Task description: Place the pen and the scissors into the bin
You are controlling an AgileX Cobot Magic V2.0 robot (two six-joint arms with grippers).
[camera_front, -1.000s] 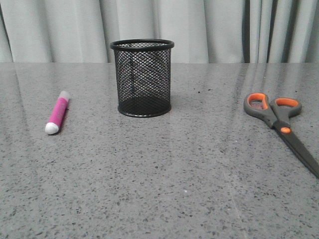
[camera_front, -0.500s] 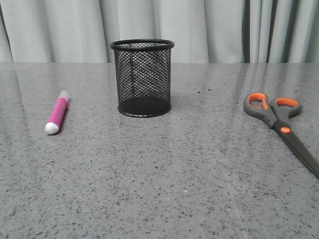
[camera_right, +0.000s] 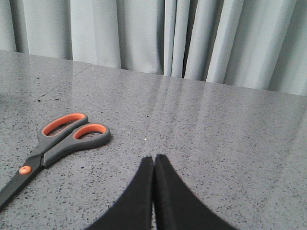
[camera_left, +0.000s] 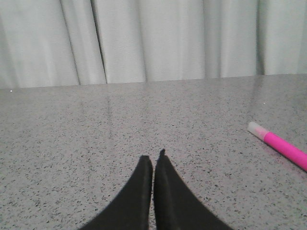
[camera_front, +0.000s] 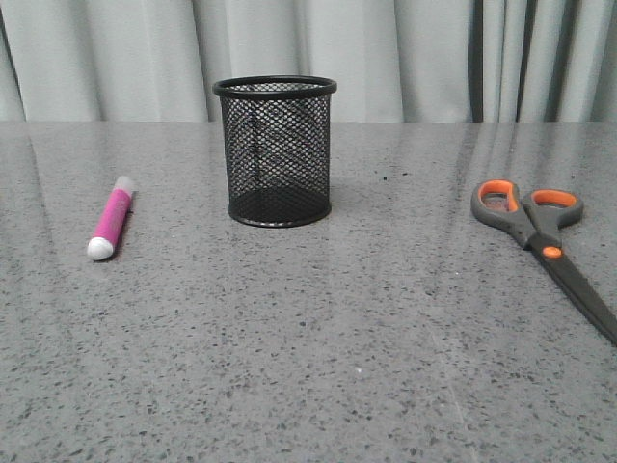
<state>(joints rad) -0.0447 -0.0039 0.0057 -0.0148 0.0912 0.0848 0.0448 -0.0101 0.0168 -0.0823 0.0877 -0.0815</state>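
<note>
The black wire-mesh bin point(camera_front: 276, 151) stands upright at the table's middle back and looks empty. The magenta pen point(camera_front: 111, 218) lies flat to its left, white end towards me; its capped end also shows in the left wrist view point(camera_left: 280, 146). The scissors point(camera_front: 542, 240) lie flat at the right, orange-lined loops away from me, blades running off the right edge; they also show in the right wrist view point(camera_right: 53, 148). My left gripper point(camera_left: 153, 157) is shut and empty, low over the table, apart from the pen. My right gripper point(camera_right: 154, 157) is shut and empty, beside the scissors. Neither gripper shows in the front view.
The grey speckled table point(camera_front: 318, 347) fills the view. A pale curtain point(camera_front: 405, 58) hangs behind its far edge.
</note>
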